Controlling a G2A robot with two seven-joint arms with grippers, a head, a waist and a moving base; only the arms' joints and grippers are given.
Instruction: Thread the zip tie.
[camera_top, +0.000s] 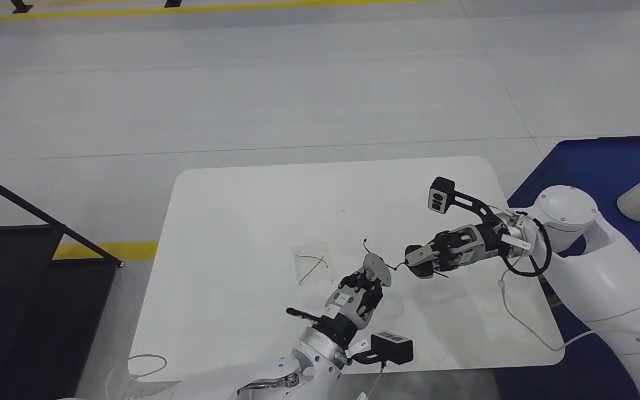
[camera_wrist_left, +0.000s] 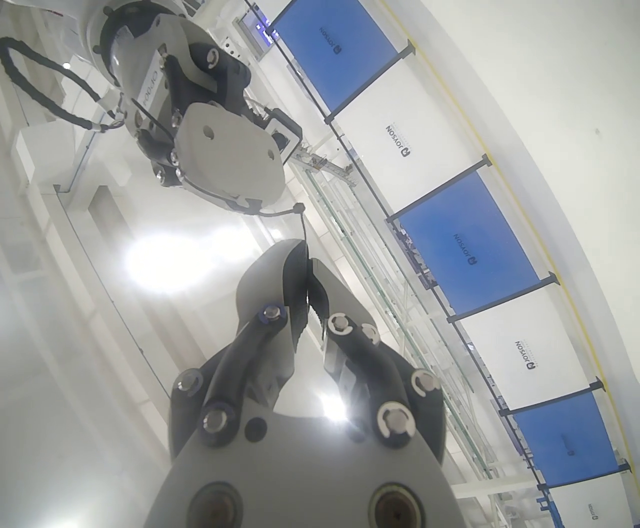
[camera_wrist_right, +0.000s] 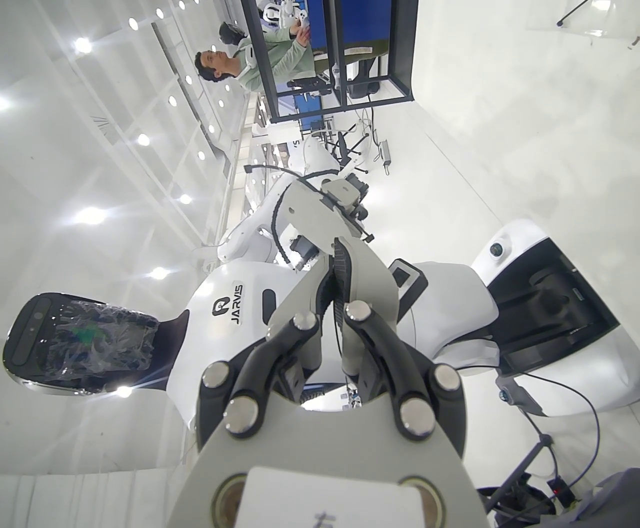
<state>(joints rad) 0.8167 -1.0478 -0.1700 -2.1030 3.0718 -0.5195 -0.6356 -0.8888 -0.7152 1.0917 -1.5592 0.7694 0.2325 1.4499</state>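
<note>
A thin black zip tie (camera_top: 392, 266) spans the short gap between my two grippers above the middle of the white table (camera_top: 250, 210). My left gripper (camera_wrist_left: 306, 256) is shut on one stretch of the zip tie (camera_wrist_left: 303, 232), which rises to its small head (camera_wrist_left: 300, 207). From the head, the strap bends over to my right gripper (camera_wrist_left: 247, 207), close in front. In the right wrist view my right gripper (camera_wrist_right: 340, 246) is shut on the strap, a black end (camera_wrist_right: 367, 236) sticking out beside the fingertips. Whether the tail passes through the head I cannot tell.
Two more thin zip ties lie loose on the table, left of the grippers. A dark barrier stands off the table's left edge (camera_top: 60, 235), and a blue panel (camera_top: 590, 165) at the right. The far half of the table is bare.
</note>
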